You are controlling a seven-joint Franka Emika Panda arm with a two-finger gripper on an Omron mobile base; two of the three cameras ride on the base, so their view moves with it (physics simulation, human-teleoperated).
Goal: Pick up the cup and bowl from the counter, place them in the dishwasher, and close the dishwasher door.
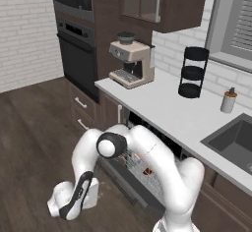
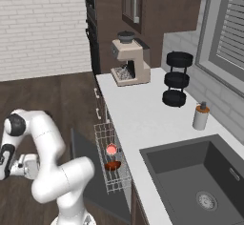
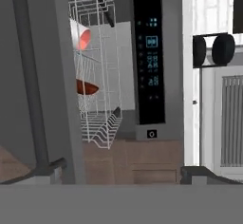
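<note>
Below the counter (image 2: 138,119), the dishwasher (image 3: 149,66) is seen with its wire rack (image 2: 110,159) pulled out over the lowered door (image 2: 90,164).

Rack contents: the cup (image 2: 111,148), lying tilted with its pinkish-red inside turned outward, and the bowl (image 2: 113,165), just beside it nearer the rack's sink-side end. Both are also recorded in the hand view, cup (image 3: 81,34) above bowl (image 3: 86,87), behind the white wires. In the left base view the rack (image 1: 140,164) is largely covered by the arm; only the brown-red bowl and a bit of the pinkish-red cup are made out through the wires.

Counter contents: a coffee machine (image 2: 129,63) at the far end, a black three-tier rack (image 2: 175,78) by the wall, a soap bottle (image 2: 201,116) near the sink (image 2: 195,181). The sink is cut off at the right and bottom edges.

Gripper (image 1: 66,211): held low beside the door, away from the rack, at about the rack's height. In the hand view the finger tips (image 3: 47,168) are seen wide apart at the bottom, nothing between them; the gripper is spread. In the right base view the hand is partly hidden behind the arm.

The dishwasher's black control strip (image 3: 151,52) is seen face-on in the hand view; its markings are too small to read.
</note>
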